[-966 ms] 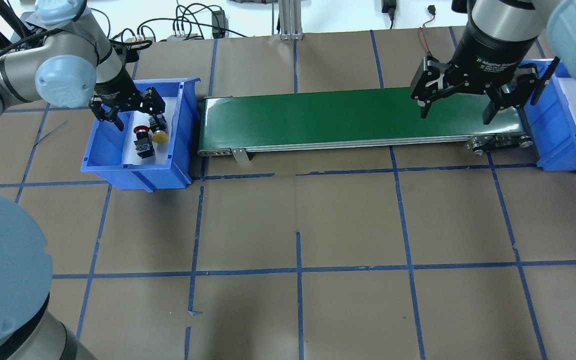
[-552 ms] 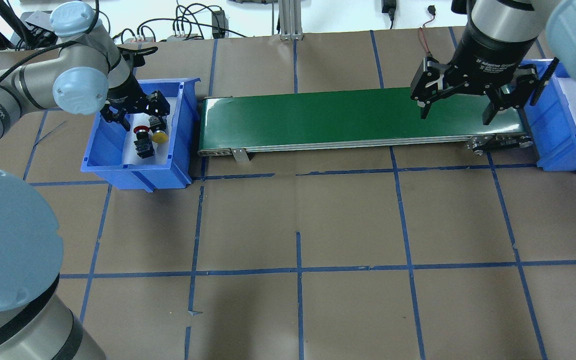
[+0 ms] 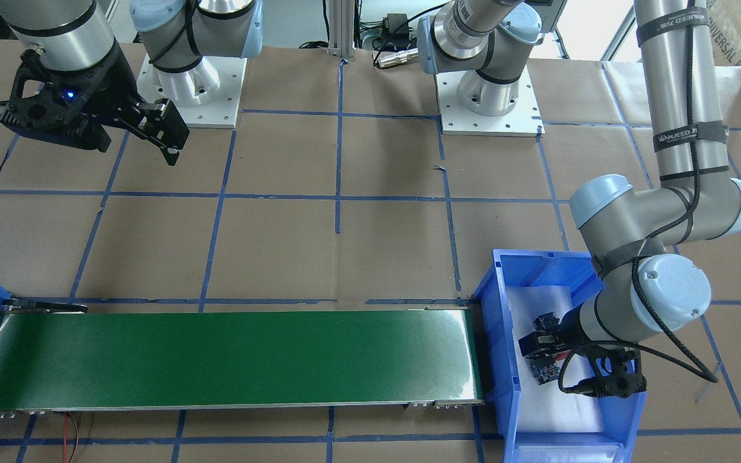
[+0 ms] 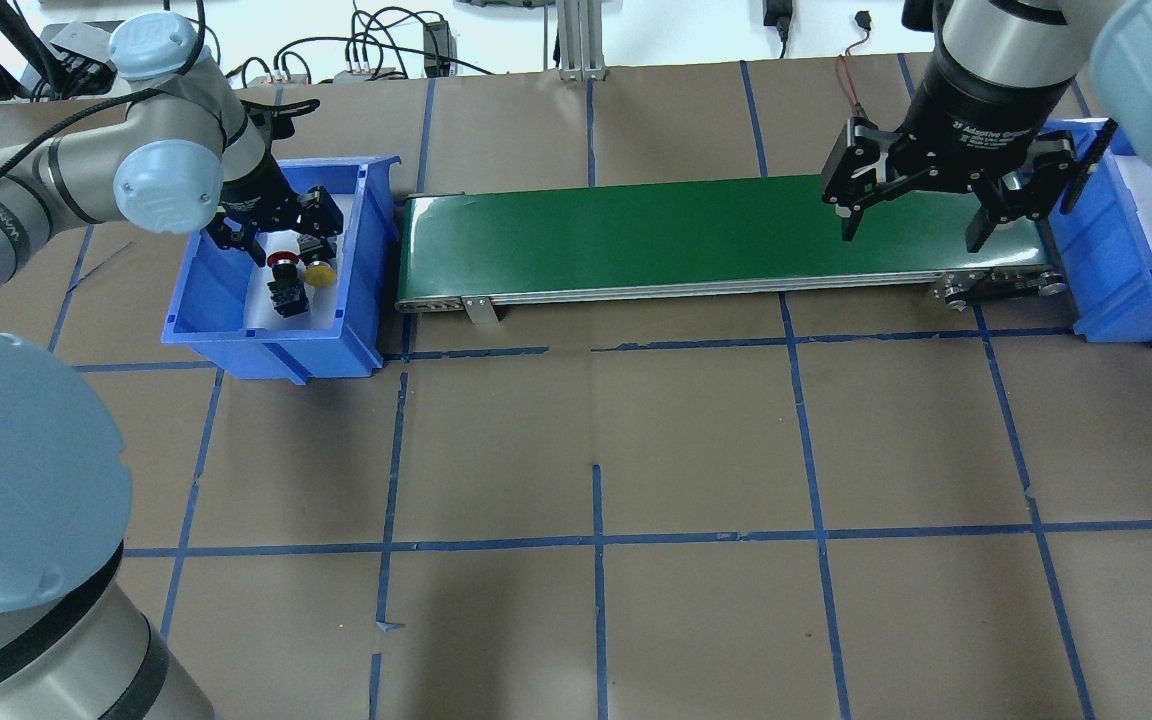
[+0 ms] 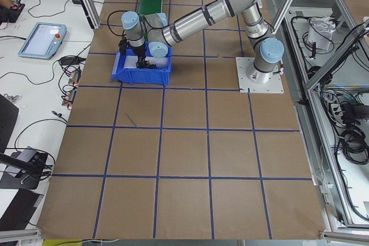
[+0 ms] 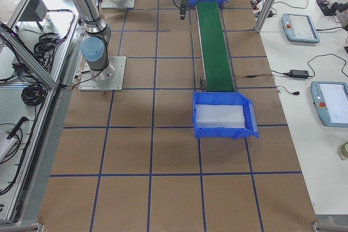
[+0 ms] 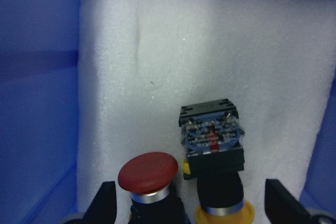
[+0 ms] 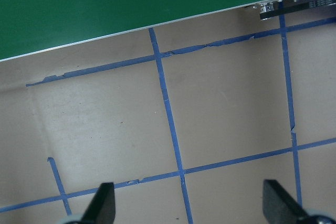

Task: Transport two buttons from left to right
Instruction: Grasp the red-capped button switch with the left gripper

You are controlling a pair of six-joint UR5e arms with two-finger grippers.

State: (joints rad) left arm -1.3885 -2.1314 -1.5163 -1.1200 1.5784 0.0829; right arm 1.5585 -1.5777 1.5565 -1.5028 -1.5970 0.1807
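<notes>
The red button and the yellow button lie side by side on white foam in the left blue bin. My left gripper is open and low inside the bin, just behind them. In the left wrist view the red cap and the yellow button, with its grey-blue contact block, sit between the open fingertips. My right gripper is open and empty high above the table, in front of the right part of the green conveyor.
A second blue bin with white foam stands past the conveyor's right end. The conveyor runs between the two bins. The left bin's walls close in around my left gripper. Brown paper with blue tape lines covers the table.
My left arm has swung in and lowered the open gripper a little right, closer to the two buttons. The right arm has not moved.
</notes>
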